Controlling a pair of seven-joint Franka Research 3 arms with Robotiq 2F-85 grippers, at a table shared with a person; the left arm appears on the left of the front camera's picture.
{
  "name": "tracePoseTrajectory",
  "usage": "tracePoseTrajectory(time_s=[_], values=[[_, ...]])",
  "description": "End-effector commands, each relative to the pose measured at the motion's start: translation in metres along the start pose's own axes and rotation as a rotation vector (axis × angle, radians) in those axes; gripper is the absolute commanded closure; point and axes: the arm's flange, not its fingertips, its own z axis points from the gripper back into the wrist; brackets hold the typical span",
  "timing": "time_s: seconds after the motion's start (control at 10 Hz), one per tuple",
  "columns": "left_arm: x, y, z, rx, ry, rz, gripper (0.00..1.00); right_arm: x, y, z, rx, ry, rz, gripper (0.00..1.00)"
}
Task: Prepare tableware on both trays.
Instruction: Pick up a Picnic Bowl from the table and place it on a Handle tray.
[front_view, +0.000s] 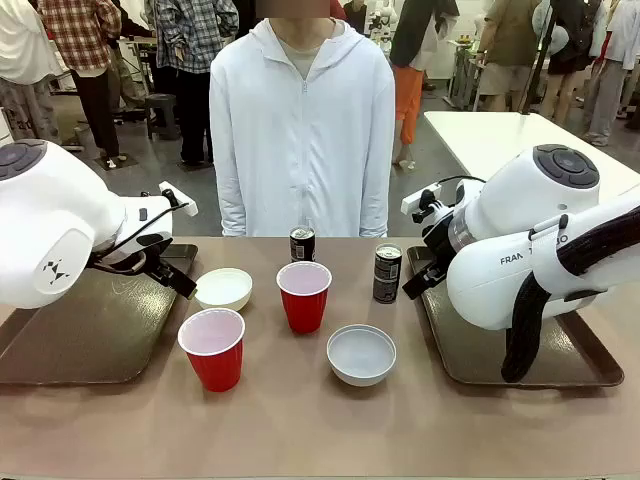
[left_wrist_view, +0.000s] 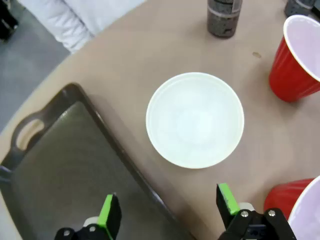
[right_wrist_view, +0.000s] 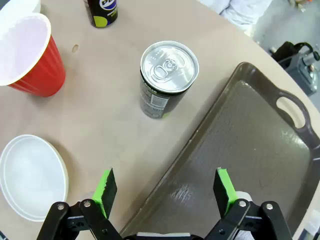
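A brown table (front_view: 300, 430) is seen from the robot's side, and a person (front_view: 302, 130) in a white zip hoodie stands at its far edge. All places here are given from the middle red cup (front_view: 303, 295), which stands upright at the table's centre.

- The left bowl (front_view: 224, 288), small and white, sits just left of that cup.
- The near red cup (front_view: 212, 348) stands left of it and closer to the robot.
- The near bowl (front_view: 361, 354) sits right of it and closer to the robot.
- The far can (front_view: 302, 243), small and dark, stands directly behind the cup.
- The right can (front_view: 387, 273) stands just to the cup's right.
- The left tray (front_view: 80, 340), dark brown, lies well to the cup's left.
- The matching right tray (front_view: 470, 355) lies well to its right.

The left pincer (left_wrist_view: 167, 202) hangs left of the cup, above the left tray's inner rim. Its jaws are spread wide and hold nothing, and the left bowl lies just ahead of its green pads (left_wrist_view: 106, 212). The right pincer (right_wrist_view: 165, 185) hangs right of the cup, over the right tray's inner rim. It is also spread wide and empty, with the right can just ahead of it.
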Motion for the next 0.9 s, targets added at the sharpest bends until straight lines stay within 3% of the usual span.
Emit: tracePoseTrajectory(time_s=[0.0,0.8], values=[[0.0,-0.0001,0.0,0.0,0.0,0.0,0.0,0.0,0.0,0.0,0.0,0.0,0.0,0.0],[0.0,-0.0001,0.0,0.0,0.0,0.0,0.0,0.0,0.0,0.0,0.0,0.0,0.0,0.0]])
